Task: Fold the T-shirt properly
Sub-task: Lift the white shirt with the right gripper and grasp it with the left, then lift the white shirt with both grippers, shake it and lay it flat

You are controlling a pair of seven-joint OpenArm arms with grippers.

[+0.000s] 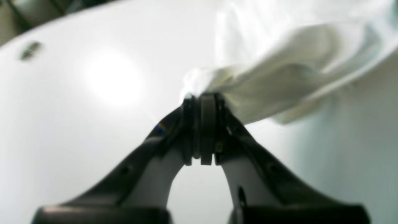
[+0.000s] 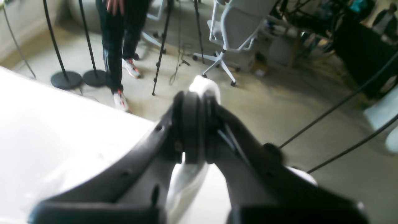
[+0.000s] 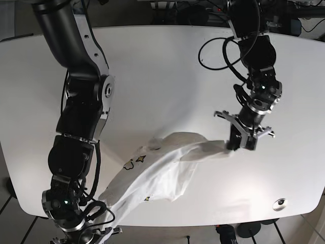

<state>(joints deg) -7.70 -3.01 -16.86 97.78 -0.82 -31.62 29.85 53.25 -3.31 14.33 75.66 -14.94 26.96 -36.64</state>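
A white T-shirt (image 3: 162,170) with small yellow and black prints hangs stretched between my two grippers, running from the table's front left edge up toward the middle right. My left gripper (image 3: 232,144) is shut on one end of the cloth; in the left wrist view the fingertips (image 1: 202,102) pinch a bunched fold of the T-shirt (image 1: 279,77) above the white table (image 1: 93,93). My right gripper (image 3: 104,206) is shut on the other end at the front edge; in the right wrist view a white scrap of T-shirt (image 2: 203,87) pokes past the closed right gripper (image 2: 196,102).
The white table (image 3: 162,76) spans the base view, with a small oval fitting (image 3: 280,204) near its front right corner. Beyond the table edge, the right wrist view shows floor, stand bases (image 2: 67,79), a person's legs (image 2: 116,46) and an office chair (image 2: 233,31).
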